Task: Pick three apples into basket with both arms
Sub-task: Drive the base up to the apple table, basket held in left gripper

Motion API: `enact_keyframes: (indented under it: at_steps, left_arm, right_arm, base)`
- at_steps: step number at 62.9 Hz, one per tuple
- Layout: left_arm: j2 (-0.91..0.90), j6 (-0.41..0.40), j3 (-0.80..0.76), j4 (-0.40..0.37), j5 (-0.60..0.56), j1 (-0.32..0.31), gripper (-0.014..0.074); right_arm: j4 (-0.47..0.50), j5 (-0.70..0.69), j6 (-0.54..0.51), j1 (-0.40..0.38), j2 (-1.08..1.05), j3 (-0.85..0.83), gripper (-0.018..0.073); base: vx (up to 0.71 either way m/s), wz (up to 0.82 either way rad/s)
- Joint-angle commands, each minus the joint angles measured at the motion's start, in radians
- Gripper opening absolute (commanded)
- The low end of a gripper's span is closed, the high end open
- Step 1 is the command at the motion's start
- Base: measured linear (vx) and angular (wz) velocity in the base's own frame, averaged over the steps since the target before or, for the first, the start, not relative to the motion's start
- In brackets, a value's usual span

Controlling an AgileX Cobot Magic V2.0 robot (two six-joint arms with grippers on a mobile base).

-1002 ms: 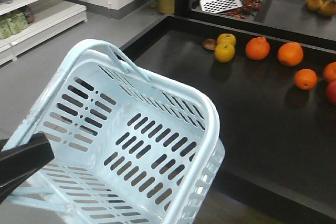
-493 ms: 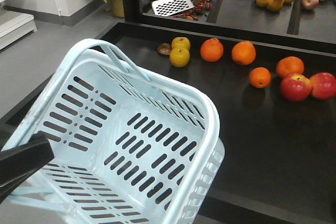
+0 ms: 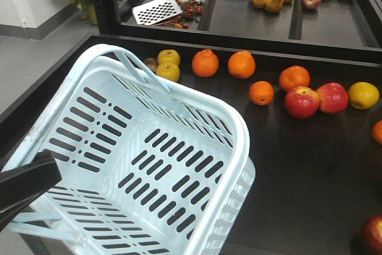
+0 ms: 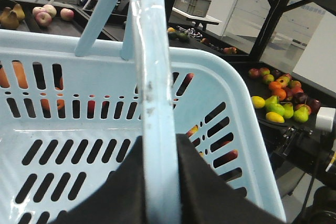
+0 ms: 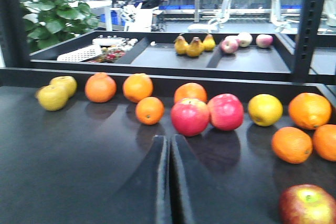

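1. My left hand [image 4: 157, 179] is clamped on the basket [image 4: 247, 124] handle.
2. My right hand [image 5: 169, 148] is pressed together, holding nothing, low over the dark surface [image 5: 68, 156].
3. Two apples [image 5: 190, 117] touch just ahead of it; a third apple [image 5: 307, 205] lies to its right.

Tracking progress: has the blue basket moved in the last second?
Yes, the basket moved rightward along the table: the yellow fruit pair, earlier well right of its handle, now lies beside it.

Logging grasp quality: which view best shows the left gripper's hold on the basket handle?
Left wrist view: the basket handle runs between the left gripper's dark fingers, close up. The front view shows only a black finger at the basket's rim; the right wrist view shows no basket.
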Motion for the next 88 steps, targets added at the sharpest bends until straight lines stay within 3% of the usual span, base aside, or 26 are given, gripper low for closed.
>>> enact_keyframes:
  at_steps: [1,88]
  left_arm:
    - [0.001,-0.011,-0.029,0.049,0.036,-0.003,-0.0006]
    - [0.001,-0.011,-0.029,0.049,0.036,-0.003,-0.0006]
  right_arm:
    - [-0.007,-0.077,-0.003,-0.003,-0.012,0.014,-0.0004]
    - [-0.007,-0.077,-0.003,-0.003,-0.012,0.014,-0.0004]
  base:
    - [0.12,-0.22]
    - [0.08,-0.16]
